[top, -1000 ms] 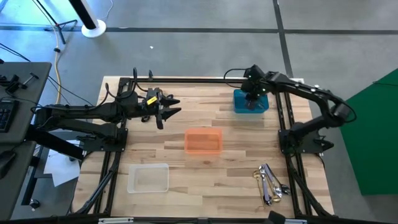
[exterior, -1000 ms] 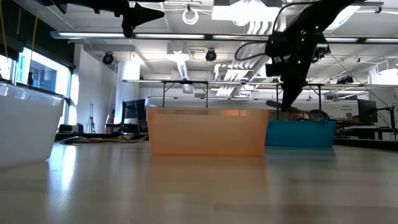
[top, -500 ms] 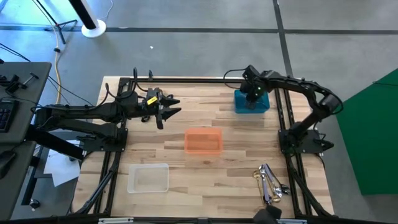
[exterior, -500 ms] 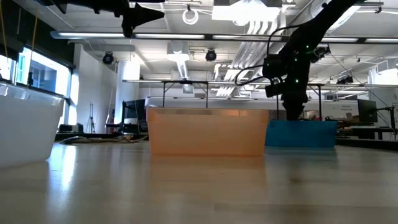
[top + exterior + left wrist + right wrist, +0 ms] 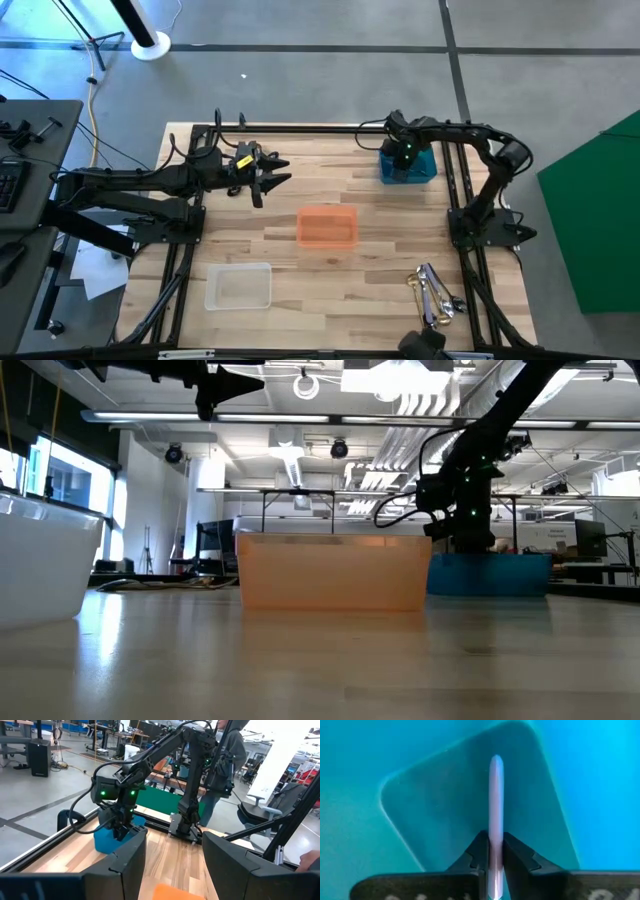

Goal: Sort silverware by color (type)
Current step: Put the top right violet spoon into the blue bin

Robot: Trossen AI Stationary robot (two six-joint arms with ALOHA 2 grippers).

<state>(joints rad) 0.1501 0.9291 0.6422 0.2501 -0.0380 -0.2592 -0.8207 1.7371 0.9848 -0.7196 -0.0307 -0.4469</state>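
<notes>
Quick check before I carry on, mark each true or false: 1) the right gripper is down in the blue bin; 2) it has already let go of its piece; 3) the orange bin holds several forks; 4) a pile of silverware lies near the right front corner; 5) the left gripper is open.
1) True: the right gripper is down in the blue bin.
2) False: its fingers pinch a slim silver utensil.
3) False: the orange bin looks empty.
4) True: the silverware pile lies there.
5) True: the left gripper is open, above the table.
</notes>
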